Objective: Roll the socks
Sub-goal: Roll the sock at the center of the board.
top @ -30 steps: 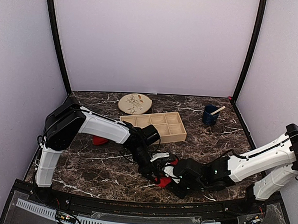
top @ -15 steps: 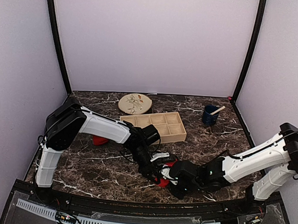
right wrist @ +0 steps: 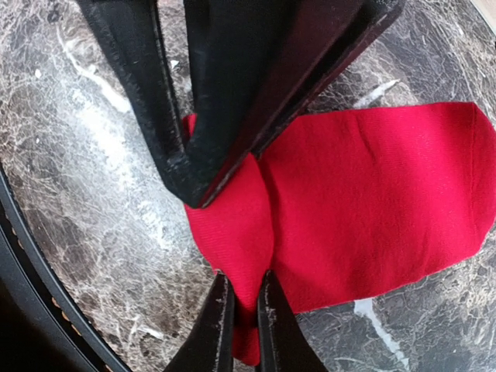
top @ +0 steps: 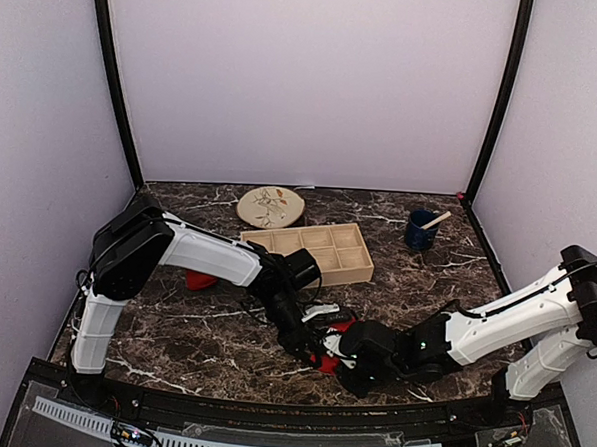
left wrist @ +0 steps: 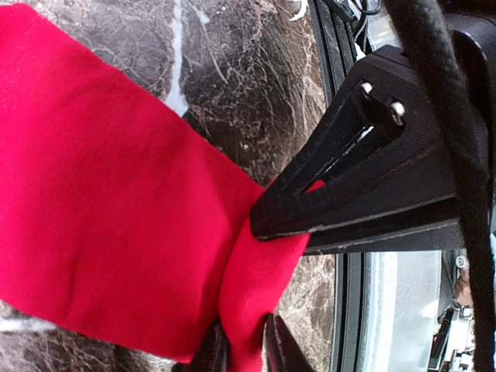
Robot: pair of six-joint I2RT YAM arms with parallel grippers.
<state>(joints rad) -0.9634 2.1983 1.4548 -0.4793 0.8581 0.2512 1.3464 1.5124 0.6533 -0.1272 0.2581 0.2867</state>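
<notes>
Right wrist: right pincer point(right wrist: 242, 310) and left pincer point(right wrist: 198, 184) clamp sock point(right wrist: 372, 201)

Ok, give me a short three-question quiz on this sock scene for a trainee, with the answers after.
1. True or false: the left gripper and right gripper are both shut on the same red sock.
2. Fill in: a wooden ____ pokes out of the blue cup.
3. The second red sock lies: A) in the blue cup B) on the marble table by the left arm C) over the right gripper.
Key: 1 true; 2 stick; 3 B.
</notes>
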